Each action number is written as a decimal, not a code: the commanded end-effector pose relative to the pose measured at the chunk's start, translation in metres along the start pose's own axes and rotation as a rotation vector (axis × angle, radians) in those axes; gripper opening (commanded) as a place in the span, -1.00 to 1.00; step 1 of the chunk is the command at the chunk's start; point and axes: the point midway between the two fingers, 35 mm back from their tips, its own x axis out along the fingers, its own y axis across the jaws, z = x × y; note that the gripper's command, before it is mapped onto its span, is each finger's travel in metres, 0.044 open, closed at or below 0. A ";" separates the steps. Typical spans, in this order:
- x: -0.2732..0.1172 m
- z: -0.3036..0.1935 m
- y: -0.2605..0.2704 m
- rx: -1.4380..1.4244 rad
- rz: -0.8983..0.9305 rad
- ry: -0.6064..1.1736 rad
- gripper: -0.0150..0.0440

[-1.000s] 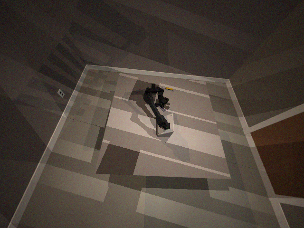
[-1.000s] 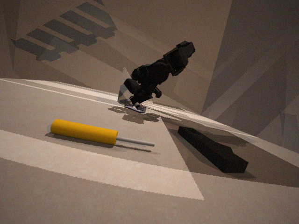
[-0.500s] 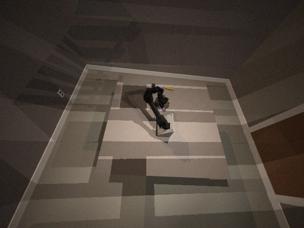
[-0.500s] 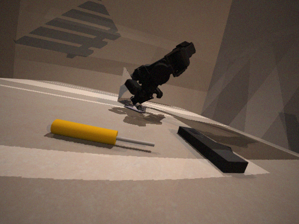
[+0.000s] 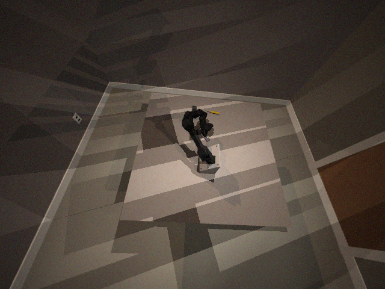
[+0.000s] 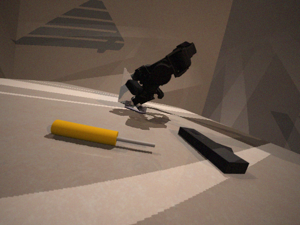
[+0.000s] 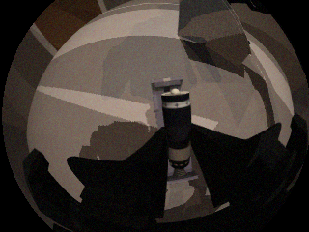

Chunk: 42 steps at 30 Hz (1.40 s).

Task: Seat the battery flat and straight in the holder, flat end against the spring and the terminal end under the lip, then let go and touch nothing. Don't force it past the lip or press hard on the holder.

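The battery [image 7: 177, 118] [image 6: 138, 105] is dark with pale bands. It is tilted, its flat end low at the spring [image 7: 180, 172] and its terminal end raised toward the wrist camera. The grey holder [image 7: 156, 99] [image 6: 132, 109] [image 5: 207, 139] lies on the table beneath it, largely covered by the battery in the wrist view. The holder's lip end shows beyond the terminal end, which is not under the lip. My gripper [image 7: 177, 130] is shut on the battery's sides, above the holder. Whether the flat end touches the spring is hard to tell.
A yellow-handled screwdriver [image 6: 83, 132] [image 5: 214, 112] and a black block-like object [image 6: 213, 150] lie on the table, apart from the holder. A pale plate with bolts [image 5: 216, 155] is at the arm's base, close to the holder. Hard-edged shadows cross the table.
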 end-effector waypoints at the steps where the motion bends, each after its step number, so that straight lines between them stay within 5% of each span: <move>1: -0.003 -0.006 0.001 -0.007 0.005 0.022 -0.26; 42: -0.003 -0.006 0.001 -0.007 0.002 0.035 -0.26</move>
